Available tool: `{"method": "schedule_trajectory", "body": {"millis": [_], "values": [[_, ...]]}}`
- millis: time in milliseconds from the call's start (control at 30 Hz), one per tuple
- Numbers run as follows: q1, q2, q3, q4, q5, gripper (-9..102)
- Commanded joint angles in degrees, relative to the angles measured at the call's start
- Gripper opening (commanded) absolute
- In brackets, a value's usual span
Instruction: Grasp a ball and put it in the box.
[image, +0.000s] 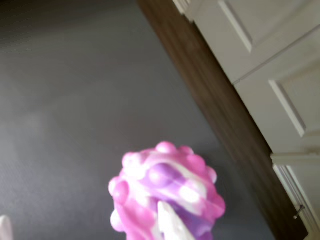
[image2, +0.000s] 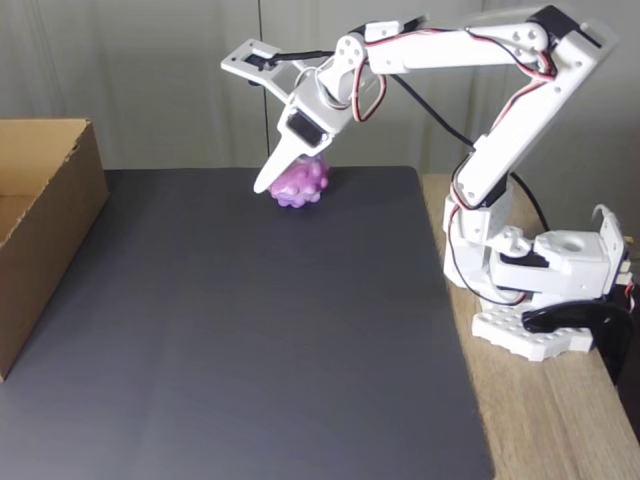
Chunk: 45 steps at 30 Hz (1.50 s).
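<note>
Closing on ball (image2: 301, 182), pincer (image2: 290, 178) still open around it at far edge of dark mat (image2: 250, 330) on desk (image2: 540, 410). Box (image2: 45, 230) at left in fixed view, well apart; visible interior bare. White panelled doors (image: 270, 60) beyond.

Dark grey mat (image2: 250, 340) over a wooden tabletop (image2: 545, 410), pale panelled wall (image2: 150, 80) behind.

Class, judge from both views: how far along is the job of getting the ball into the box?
Done: the arm has reached the ball at the mat's far edge. In hand: the end effector sits around it; it does not grip yet. Left: lifting, carrying it to the box at the fixed view's left, and releasing.
</note>
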Motion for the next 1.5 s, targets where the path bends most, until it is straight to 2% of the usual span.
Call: {"method": "schedule_trajectory", "body": {"millis": [0, 600, 1167, 1467], "values": [[-0.6, -0.8, 0.1, -1.3, 0.3, 35], [0.0, -6.1, 1.7, -3.1, 3.9, 26], [-0.3, -8.0, 1.7, -4.7, 5.1, 4], [-0.6, -8.1, 1.8, -4.5, 5.0, 3]]}}
